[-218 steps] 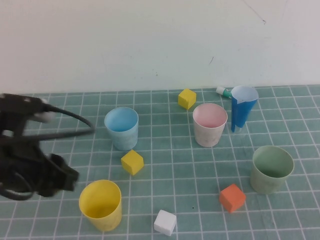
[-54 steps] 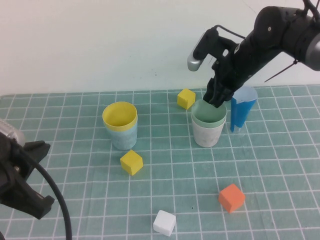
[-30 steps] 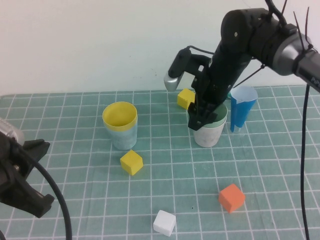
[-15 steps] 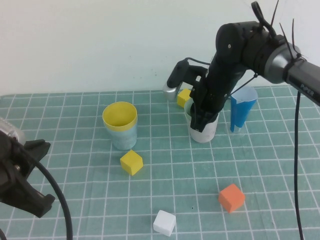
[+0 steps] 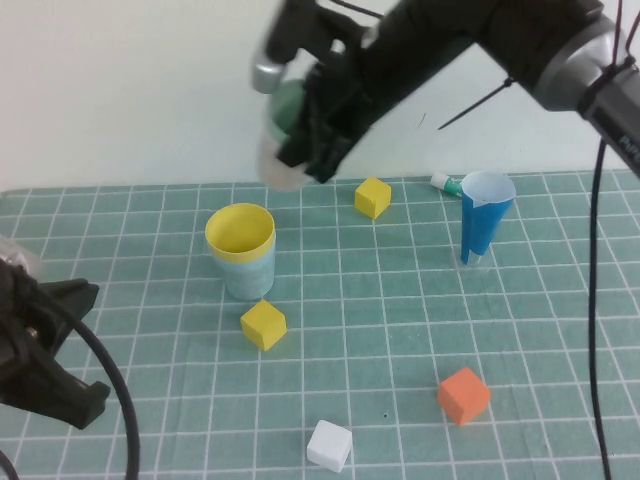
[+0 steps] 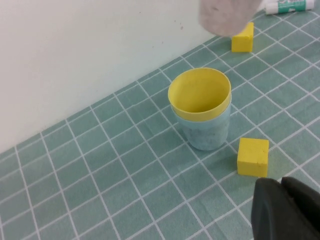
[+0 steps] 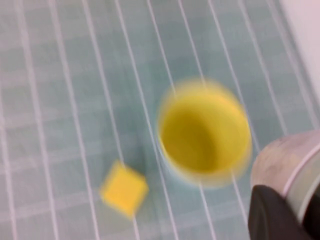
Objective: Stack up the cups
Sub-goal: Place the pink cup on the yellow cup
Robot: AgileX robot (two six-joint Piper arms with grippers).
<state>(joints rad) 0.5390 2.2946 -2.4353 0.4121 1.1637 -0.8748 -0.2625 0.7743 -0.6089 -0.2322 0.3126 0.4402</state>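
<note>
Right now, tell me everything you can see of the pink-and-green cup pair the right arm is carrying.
The pink cup, pale and speckled like thin plastic, has the green cup nested inside it, its green rim showing above the pink. The pair hangs tilted in the air, clear of the mat, above and slightly behind the yellow cup nested in the blue cup. The right pincer is shut on the pair's rim and alone touches it. The left pincer is raised well above the mat, off to the left of the stack, shut and empty.

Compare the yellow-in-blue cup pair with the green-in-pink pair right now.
The yellow-in-blue pair stands upright on the mat, untouched; the green-in-pink pair is in the air, tilted, clamped in the right gripper. The left gripper, shut, waits near the robot. Both are two nested cups.
</note>
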